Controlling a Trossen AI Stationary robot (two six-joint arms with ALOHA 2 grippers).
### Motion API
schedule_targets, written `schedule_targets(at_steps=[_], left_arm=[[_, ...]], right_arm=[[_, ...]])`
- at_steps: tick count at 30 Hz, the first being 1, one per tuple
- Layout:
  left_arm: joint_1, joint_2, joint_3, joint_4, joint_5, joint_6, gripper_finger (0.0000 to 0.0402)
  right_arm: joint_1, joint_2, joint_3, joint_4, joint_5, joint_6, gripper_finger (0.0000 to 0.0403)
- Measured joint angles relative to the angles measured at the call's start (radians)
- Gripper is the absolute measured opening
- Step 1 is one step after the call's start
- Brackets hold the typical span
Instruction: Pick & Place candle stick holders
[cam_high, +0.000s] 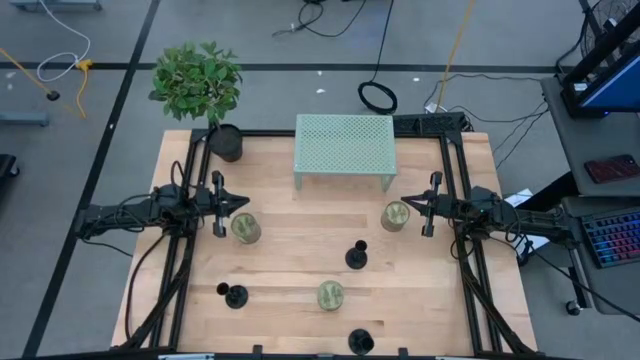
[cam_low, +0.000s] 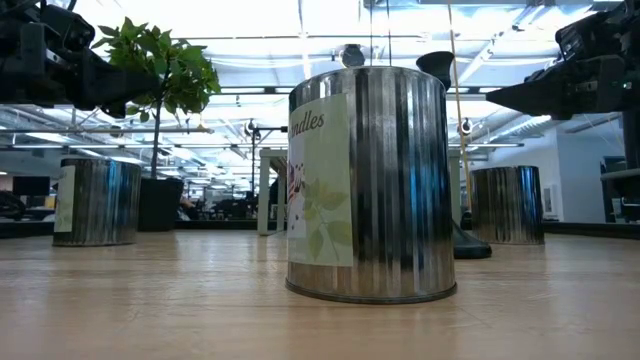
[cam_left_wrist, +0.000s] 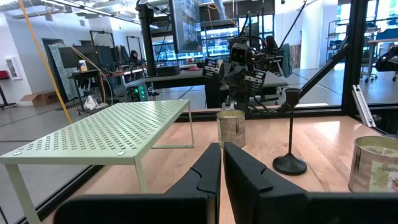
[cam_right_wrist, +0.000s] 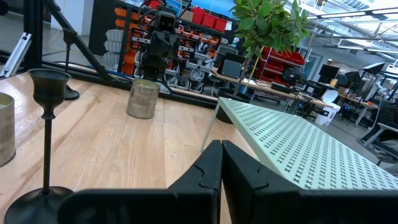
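Three silver-coloured cups stand on their bases on the wooden table: one at the left (cam_high: 245, 228), one at the right (cam_high: 395, 215), one near the front (cam_high: 330, 294), large in the low view (cam_low: 370, 185). Three black stemmed holders stand on their round bases: mid-table (cam_high: 356, 256), front left (cam_high: 234, 296) and at the front edge (cam_high: 361, 341). My left gripper (cam_high: 240, 205) (cam_left_wrist: 221, 149) is shut and empty, just beyond the left cup. My right gripper (cam_high: 408, 207) (cam_right_wrist: 221, 146) is shut and empty, beside the right cup.
A pale green perforated shelf (cam_high: 345, 148) stands on its legs at the table's far middle. A black pot with a green plant (cam_high: 226, 142) stands at the far left corner. Black frame rails (cam_high: 455, 190) run along the table's sides. The front cup stands between the holders.
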Motion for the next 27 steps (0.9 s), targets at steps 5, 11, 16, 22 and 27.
schedule_targets(at_steps=[5, 11, 16, 22, 27], left_arm=[[0.0, 0.0, 0.0, 0.0, 0.0, 0.0, 0.0026], [0.0, 0.0, 0.0, 0.0, 0.0, 0.0, 0.0026], [0.0, 0.0, 0.0, 0.0, 0.0, 0.0, 0.0026], [0.0, 0.0, 0.0, 0.0, 0.006, -0.035, 0.0026], [0.0, 0.0, 0.0, 0.042, 0.002, -0.031, 0.0026]], right_arm=[[0.0, 0.0, 0.0, 0.0, 0.0, 0.0, 0.0], [-0.002, 0.0, 0.0, 0.007, 0.004, -0.09, 0.0], [-0.003, 0.0, 0.0, 0.022, 0.001, -0.258, 0.0], [0.001, 0.0, 0.0, 0.052, -0.056, 0.147, 0.0], [0.0, 0.001, 0.0, 0.143, 0.032, 0.212, 0.0]])
